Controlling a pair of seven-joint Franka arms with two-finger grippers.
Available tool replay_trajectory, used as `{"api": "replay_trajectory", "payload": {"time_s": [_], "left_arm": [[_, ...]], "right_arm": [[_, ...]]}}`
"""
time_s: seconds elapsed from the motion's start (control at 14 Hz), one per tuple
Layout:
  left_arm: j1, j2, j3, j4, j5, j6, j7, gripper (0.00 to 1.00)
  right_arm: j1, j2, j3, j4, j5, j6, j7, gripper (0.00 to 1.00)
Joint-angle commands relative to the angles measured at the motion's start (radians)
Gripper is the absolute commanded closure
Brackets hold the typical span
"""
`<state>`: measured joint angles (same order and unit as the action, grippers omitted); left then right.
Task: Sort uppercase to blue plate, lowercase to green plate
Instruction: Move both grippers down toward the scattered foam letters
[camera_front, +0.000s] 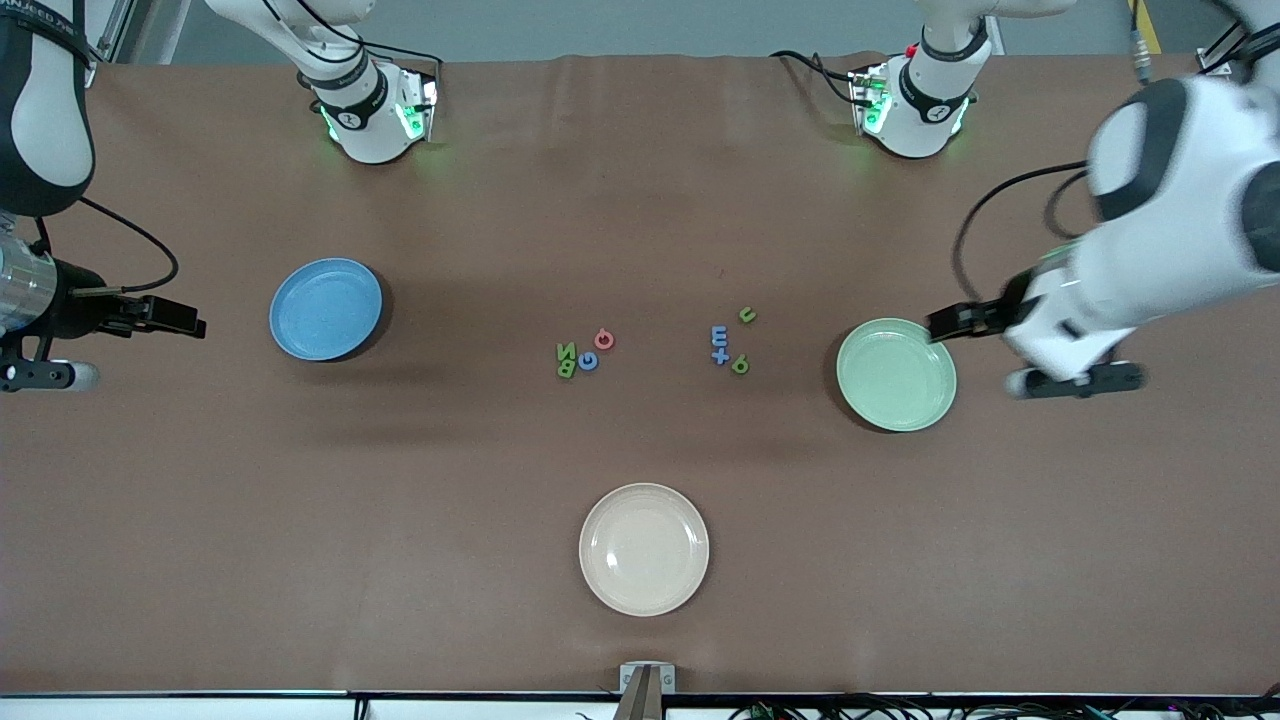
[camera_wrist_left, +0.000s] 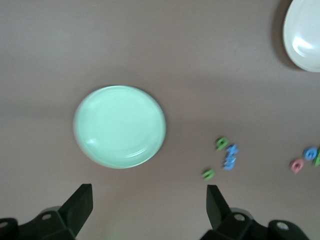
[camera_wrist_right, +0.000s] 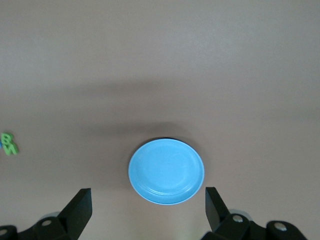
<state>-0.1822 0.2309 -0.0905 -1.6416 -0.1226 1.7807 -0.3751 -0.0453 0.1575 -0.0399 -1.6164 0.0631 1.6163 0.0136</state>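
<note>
The uppercase letters lie mid-table in a cluster: green N (camera_front: 567, 351), green B (camera_front: 565, 370), blue G (camera_front: 588, 360), pink-red G (camera_front: 603, 339). The lowercase letters lie beside them toward the left arm's end: green u (camera_front: 747, 315), blue m (camera_front: 719, 335), blue t (camera_front: 720, 356), green g (camera_front: 740, 365). The blue plate (camera_front: 326, 308) and the green plate (camera_front: 896, 374) are both empty. My right gripper (camera_front: 135, 350) (camera_wrist_right: 148, 210) is open and empty, high over the table by the blue plate (camera_wrist_right: 166, 172). My left gripper (camera_front: 985, 352) (camera_wrist_left: 150, 210) is open and empty, high by the green plate (camera_wrist_left: 120, 126).
An empty cream plate (camera_front: 644, 549) (camera_wrist_left: 305, 35) sits nearer the front camera than the letters. The two arm bases stand along the table's edge farthest from the front camera. The brown table cover (camera_front: 450, 480) lies flat.
</note>
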Motion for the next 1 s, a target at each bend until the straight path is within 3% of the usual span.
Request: {"api": "replay_trajectory", "payload": {"time_s": [0.0,0.29,0.5,0.93], "left_arm": [[-0.106,-0.006,0.006,-0.153,-0.005,0.214,-0.173,0.0],[-0.245,0.144,0.009,-0.162,0.058,0.377,-0.394,0.0],[-0.293,0.266,0.008,-0.153,0.126,0.52,-0.641,0.0],[-0.345,0.347,0.008,-0.217,0.13,0.583,-0.732,0.0]], "right_arm": [[-0.008,-0.012,0.008,0.004,0.11,-0.018,0.191,0.0],[0.089,-0.013,0.009,0.003,0.133,0.006,0.492,0.0],[0.174,0.0,0.009,-0.051,0.132,0.124,0.592,0.0],[0.343,0.149,0.009,-0.077,0.127,0.33,0.752,0.0]]}}
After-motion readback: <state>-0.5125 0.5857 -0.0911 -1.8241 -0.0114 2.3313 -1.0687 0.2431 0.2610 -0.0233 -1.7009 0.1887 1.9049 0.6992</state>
